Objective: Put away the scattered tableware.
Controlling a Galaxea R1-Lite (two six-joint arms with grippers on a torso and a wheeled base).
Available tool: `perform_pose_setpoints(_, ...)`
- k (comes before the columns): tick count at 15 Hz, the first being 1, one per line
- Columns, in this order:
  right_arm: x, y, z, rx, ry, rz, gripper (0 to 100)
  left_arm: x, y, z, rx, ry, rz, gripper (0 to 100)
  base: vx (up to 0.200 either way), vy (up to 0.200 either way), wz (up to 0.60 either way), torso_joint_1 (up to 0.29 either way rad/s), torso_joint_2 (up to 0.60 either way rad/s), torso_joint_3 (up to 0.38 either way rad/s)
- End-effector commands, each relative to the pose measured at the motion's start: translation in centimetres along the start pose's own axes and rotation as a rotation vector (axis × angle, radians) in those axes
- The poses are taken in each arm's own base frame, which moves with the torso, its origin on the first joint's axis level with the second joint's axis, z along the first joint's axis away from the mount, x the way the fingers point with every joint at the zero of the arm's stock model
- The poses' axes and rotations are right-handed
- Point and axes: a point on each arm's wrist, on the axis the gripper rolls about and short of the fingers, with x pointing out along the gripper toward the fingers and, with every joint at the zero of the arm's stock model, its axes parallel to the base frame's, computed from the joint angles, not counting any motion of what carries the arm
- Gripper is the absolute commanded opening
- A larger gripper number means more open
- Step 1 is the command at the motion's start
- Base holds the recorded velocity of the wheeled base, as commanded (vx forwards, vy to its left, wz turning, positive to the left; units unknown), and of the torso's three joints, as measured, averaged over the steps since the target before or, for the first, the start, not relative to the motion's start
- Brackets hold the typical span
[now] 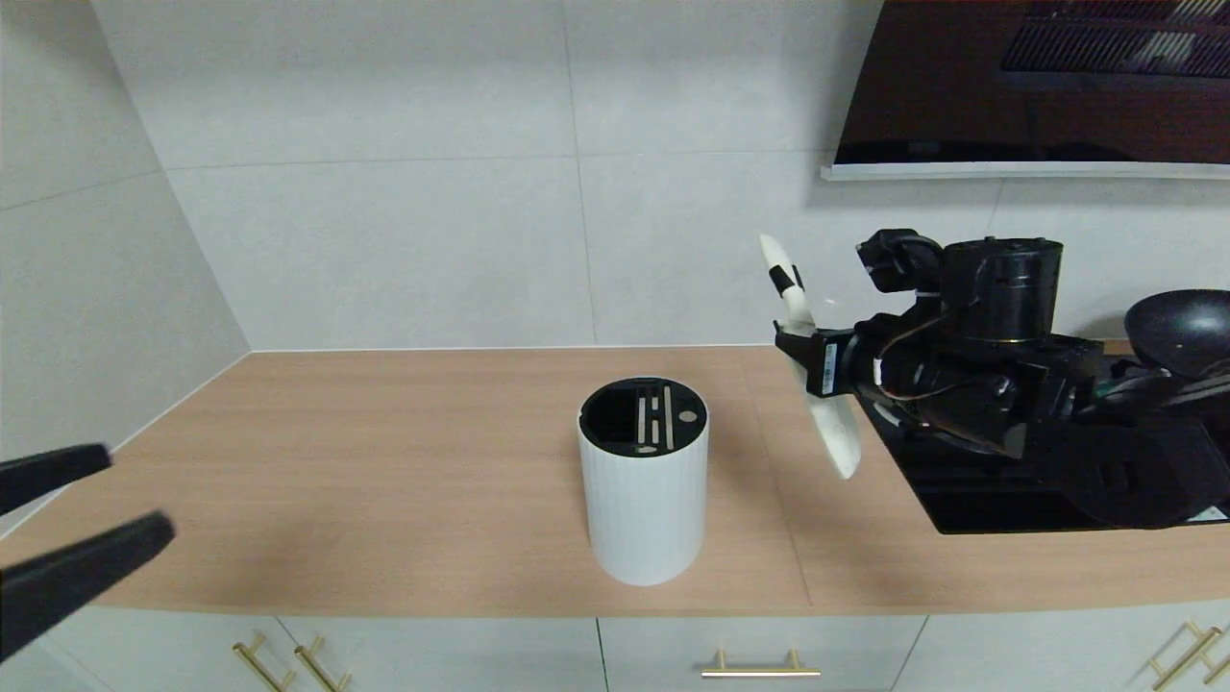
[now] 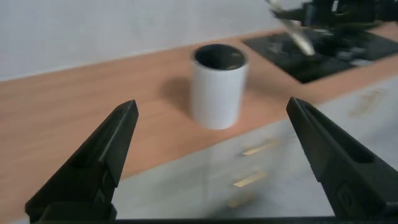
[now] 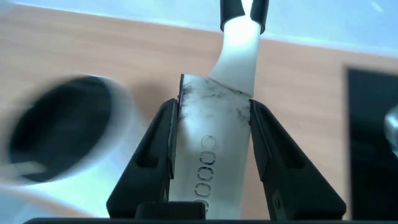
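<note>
- Right gripper (image 1: 805,354): jaws clamped on the flat of a white knife (image 1: 834,432), held tilted above the countertop (image 1: 384,461), one end above the jaws and one below.
- Slotted white holder (image 1: 642,500): upright, below and left of those jaws, apart from the knife.
- Left gripper (image 2: 212,106): jaws wide, nothing between them; holder well beyond.

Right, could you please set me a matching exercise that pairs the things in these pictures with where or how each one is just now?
Things:
1. white holder
2. white knife
3. left tool
4. black pan

Places or states:
A. open, holding nothing, at the robot's left
B. far right, beside the cooktop
C. standing upright on the wooden counter
D. clamped in the right tool, off the counter

Pairs: 1-C, 2-D, 3-A, 4-B.
</note>
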Motion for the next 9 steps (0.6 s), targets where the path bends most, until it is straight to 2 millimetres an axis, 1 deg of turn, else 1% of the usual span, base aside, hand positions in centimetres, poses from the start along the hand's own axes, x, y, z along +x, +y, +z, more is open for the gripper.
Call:
perform_pose_setpoints(1,-3.3,3.2,1.3,0.014,-0.041,0.099,0,9.3,1.6,0.8,-0.196,0.124,-0.175,100,0.000,0.000,0.00,0.000,0.00,0.000)
perform_pose_setpoints(2,-4.2,4.5,1.1,0.028,-0.036,0.145,0,11.0,1.4,0.5,-0.253,0.127,-0.212,100,0.000,0.000,0.00,0.000,0.00,0.000)
perform_pose_setpoints(3,-4.8,5.4,1.0,0.035,-0.030,0.174,0,12.0,1.3,0.0,-0.291,0.135,-0.232,100,0.000,0.000,0.00,0.000,0.00,0.000)
perform_pose_setpoints(4,-5.4,6.5,0.8,0.033,-0.027,0.203,0,13.9,0.9,-1.0,-0.375,0.134,-0.280,100,0.000,0.000,0.00,0.000,0.00,0.000)
perform_pose_setpoints(5,-5.7,7.3,0.7,0.032,-0.026,0.216,0,15.1,0.8,-1.6,-0.428,0.119,-0.303,100,0.000,0.000,0.00,0.000,0.00,0.000)
perform_pose_setpoints(7,-6.2,8.7,0.3,0.052,-0.013,0.255,0,16.9,0.5,-2.8,-0.506,0.075,-0.358,100,0.000,0.000,0.00,0.000,0.00,0.000)
perform_pose_setpoints(9,-7.0,10.4,0.0,0.070,-0.001,0.314,0,17.8,0.3,-3.9,-0.516,0.037,-0.398,100,0.000,0.000,0.00,0.000,0.00,0.000)
